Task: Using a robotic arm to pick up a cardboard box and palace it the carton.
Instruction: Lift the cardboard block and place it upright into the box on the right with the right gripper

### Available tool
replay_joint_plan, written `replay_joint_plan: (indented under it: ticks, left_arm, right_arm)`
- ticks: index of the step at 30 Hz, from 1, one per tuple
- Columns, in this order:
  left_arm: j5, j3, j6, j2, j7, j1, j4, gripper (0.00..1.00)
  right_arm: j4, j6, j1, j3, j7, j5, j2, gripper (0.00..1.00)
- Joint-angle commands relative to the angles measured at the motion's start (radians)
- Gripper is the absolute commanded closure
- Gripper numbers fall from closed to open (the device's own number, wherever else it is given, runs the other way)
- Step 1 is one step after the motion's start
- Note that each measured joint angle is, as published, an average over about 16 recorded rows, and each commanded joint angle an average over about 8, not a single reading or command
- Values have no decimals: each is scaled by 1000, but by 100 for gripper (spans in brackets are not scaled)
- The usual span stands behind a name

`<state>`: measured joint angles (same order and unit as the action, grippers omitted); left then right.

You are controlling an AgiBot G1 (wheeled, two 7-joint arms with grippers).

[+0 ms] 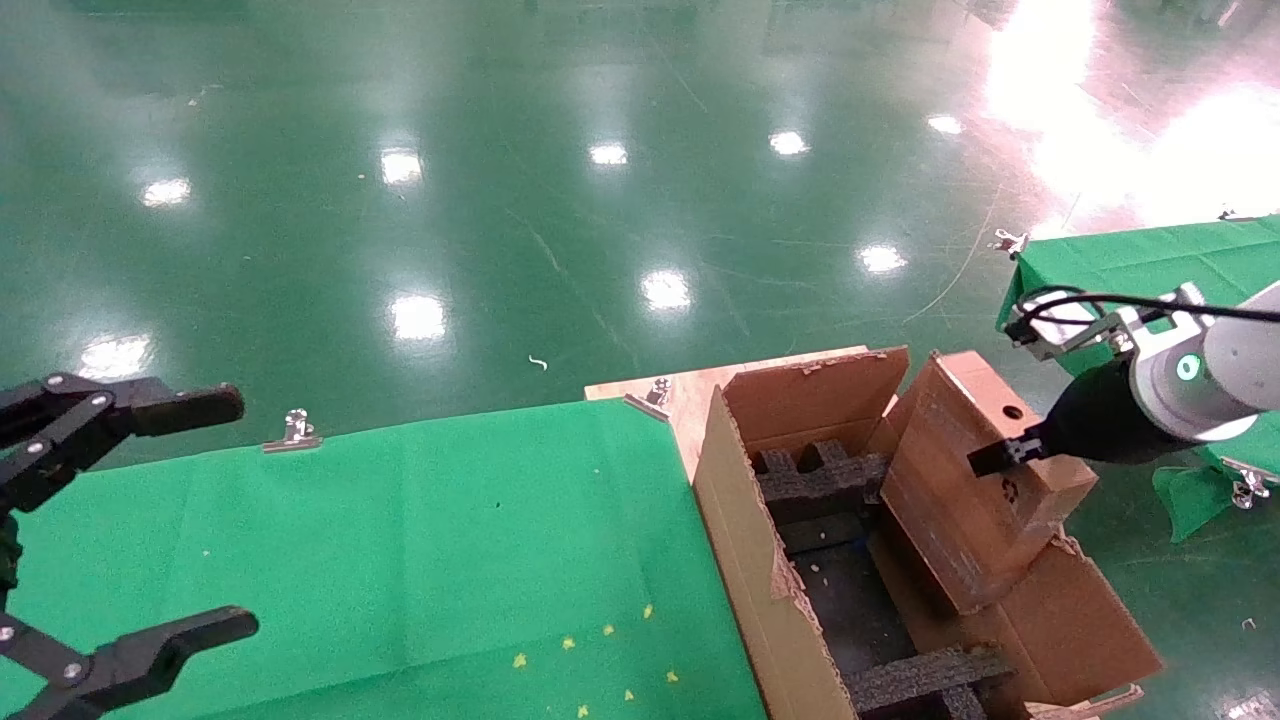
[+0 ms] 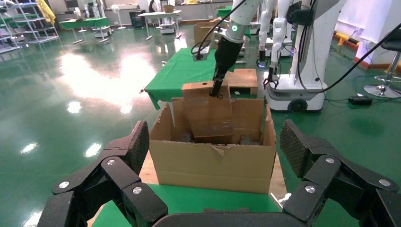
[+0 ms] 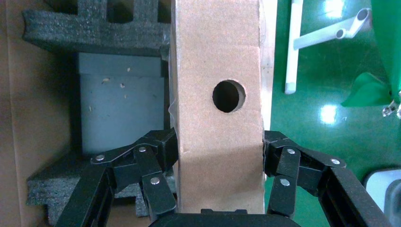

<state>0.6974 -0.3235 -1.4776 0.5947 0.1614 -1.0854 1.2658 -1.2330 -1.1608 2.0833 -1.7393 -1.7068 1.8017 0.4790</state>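
The small brown cardboard box with a round hole is held tilted, its lower end inside the big carton with torn flaps and black foam inserts. My right gripper, on the white arm, is shut on the box's upper end. In the right wrist view the fingers press both broad sides of the box. The left wrist view shows the carton with the box standing in it. My left gripper is open and empty over the green cloth at the far left.
A green cloth covers the table left of the carton, held by metal clips. A second green-covered table stands at the right. Glossy green floor lies beyond. Other robots stand far behind the carton.
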Motion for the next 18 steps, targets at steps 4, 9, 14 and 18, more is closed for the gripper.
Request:
replay_joint_plan:
  ticks: [4,9,14,18]
  left_arm:
    - [0,0,0,0,0,0,0,0]
    - [0,0,0,0,0,0,0,0]
    - [0,0,0,0,0,0,0,0]
    - [0,0,0,0,0,0,0,0]
  right_arm:
    - [-17,19,-26,-12,-47,24,3,100]
    - [-9,52,-58,-22,-74,38,17,100]
    - [7,89,-95,-29,-90,39,32,100]
    - [34,121,-126,-35,-95,38,48,100]
